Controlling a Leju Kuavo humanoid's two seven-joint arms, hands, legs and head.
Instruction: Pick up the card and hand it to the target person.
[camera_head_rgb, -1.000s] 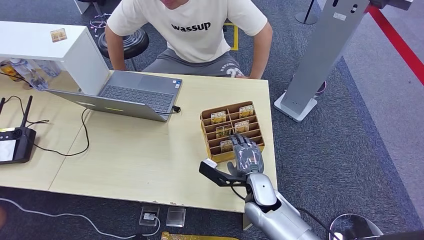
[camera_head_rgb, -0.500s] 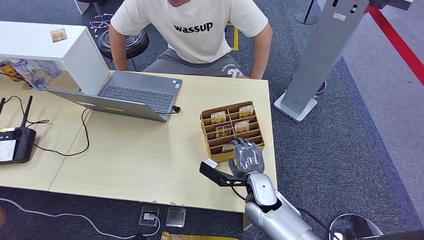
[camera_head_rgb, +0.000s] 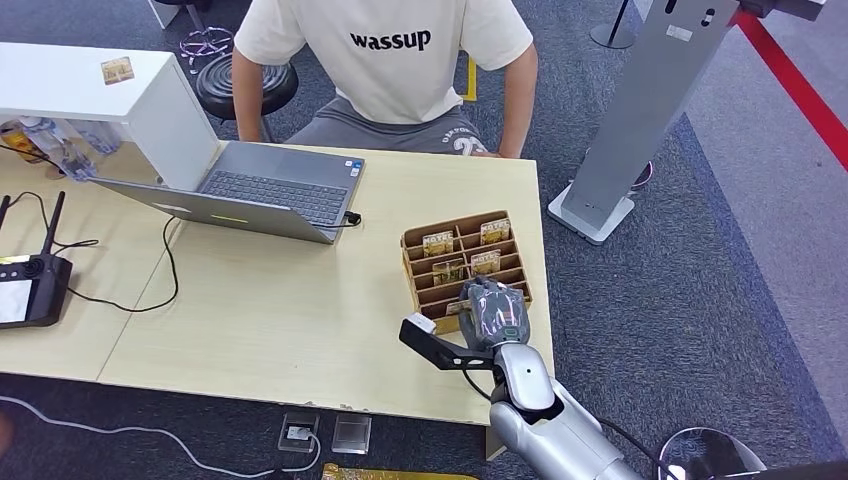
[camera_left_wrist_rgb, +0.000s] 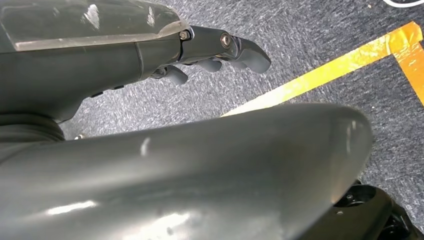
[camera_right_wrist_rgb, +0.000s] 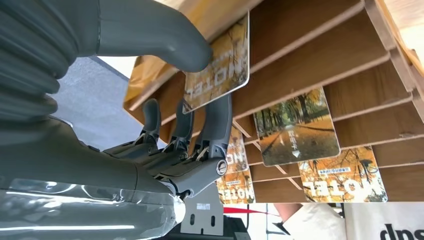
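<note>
- The slotted wooden card rack (camera_head_rgb: 465, 264) sits on the pale wooden desk (camera_head_rgb: 280, 310), near its right edge.
- The open grey laptop (camera_head_rgb: 262, 190) lies left of it.
- A person in a white T-shirt (camera_head_rgb: 392, 60) sits behind the desk.
- The black handheld controller (camera_head_rgb: 30, 288) lies far left.

Rectangular card with orange-yellow autumn-tree print (camera_right_wrist_rgb: 218, 62), pale "HOTEL" lettering, in dark grey robot right hand (camera_right_wrist_rgb: 165, 145). Brown wooden slotted card rack (camera_head_rgb: 415, 262): same autumn print on other cards. Pale wood-grain table (camera_head_rgb: 270, 320). Grey open laptop (camera_head_rgb: 262, 190). Seated person's cream T-shirt (camera_head_rgb: 390, 50), black "wassup" lettering. Yellow floor tape strip (camera_left_wrist_rgb: 320, 75) on dark grey carpet.
</note>
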